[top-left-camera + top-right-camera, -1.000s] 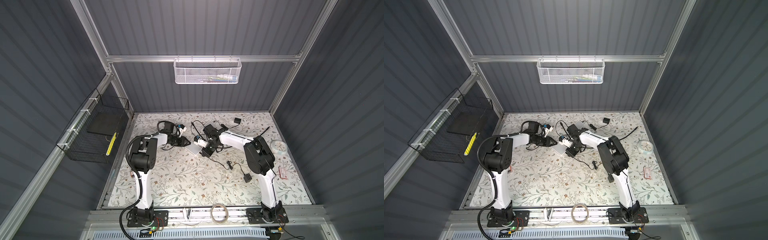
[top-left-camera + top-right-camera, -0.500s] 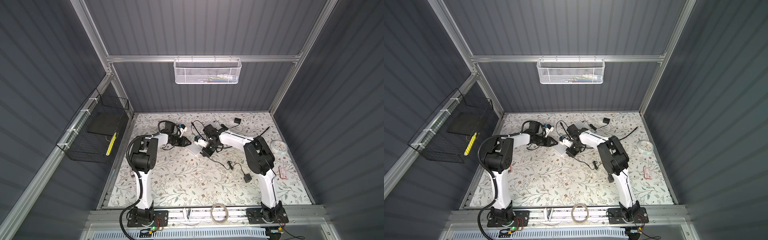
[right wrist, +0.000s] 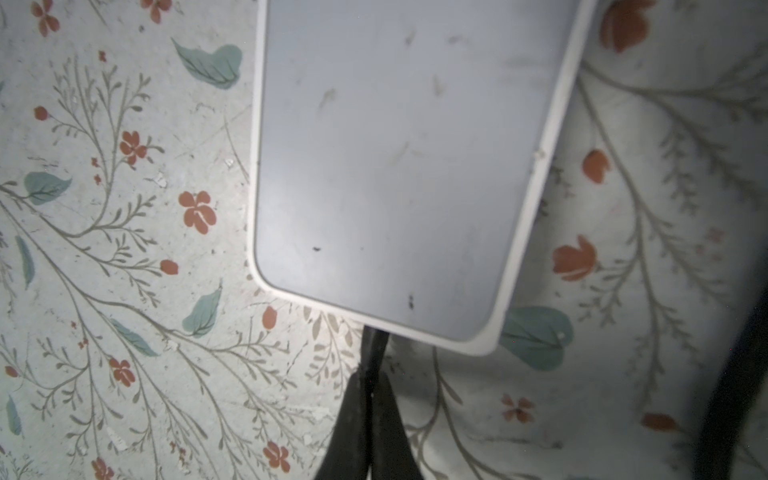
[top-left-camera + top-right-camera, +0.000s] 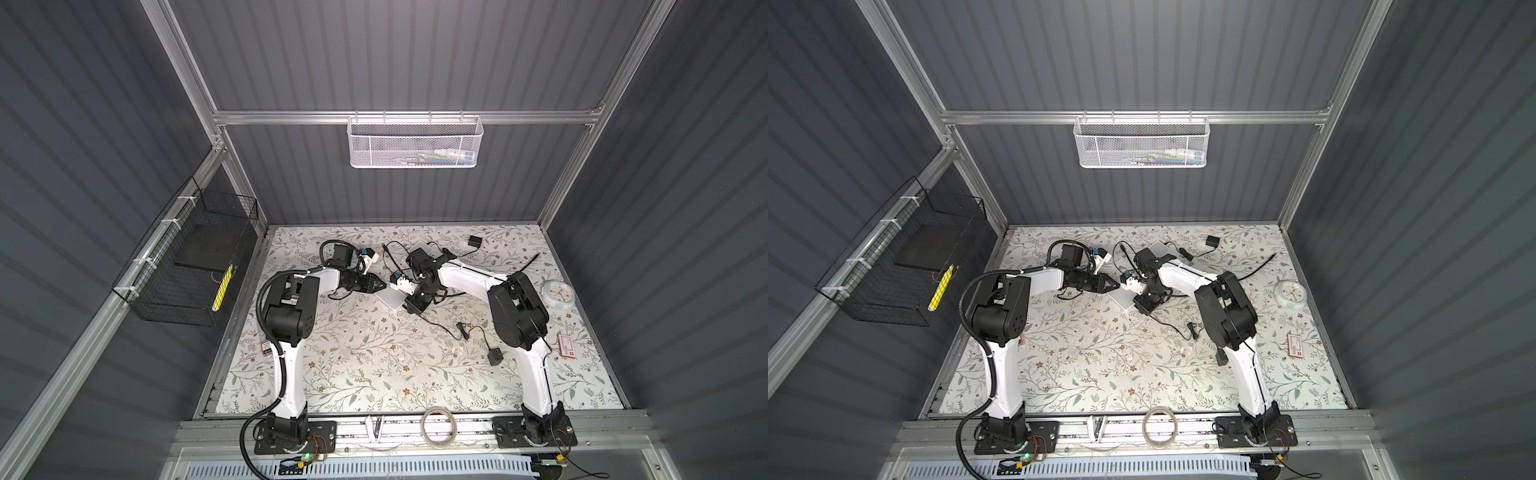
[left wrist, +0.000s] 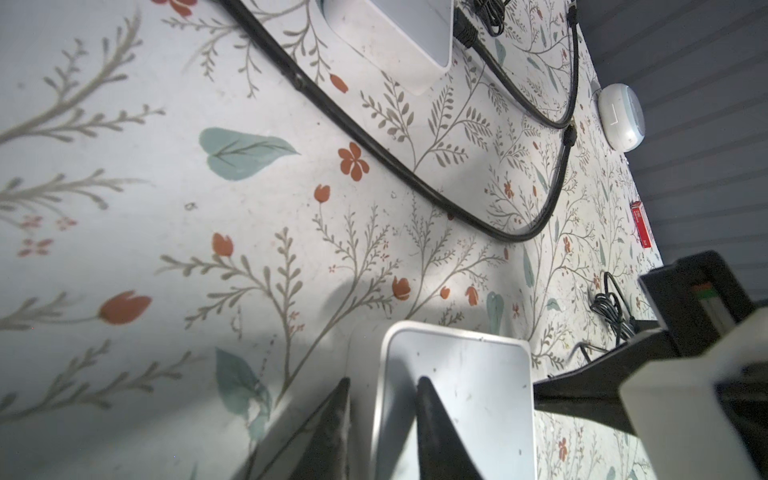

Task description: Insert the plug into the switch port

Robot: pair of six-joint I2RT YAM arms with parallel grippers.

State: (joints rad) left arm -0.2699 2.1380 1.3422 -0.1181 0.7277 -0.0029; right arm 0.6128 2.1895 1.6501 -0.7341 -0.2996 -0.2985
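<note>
Tabletop (image 4: 374, 365): floral print. Left gripper (image 5: 382, 380): jaws narrowly parted, clamped across one rim of the switch (image 4: 392, 298). Switch: flat white box, lying at centre between both arms. Right gripper (image 3: 370, 374): jaws fully closed on the black plug (image 3: 374, 347). Plug: tip against the switch's short edge; whether it is seated in a port cannot be told. Clock (image 4: 559, 294): white, round, far right, well apart.
</note>
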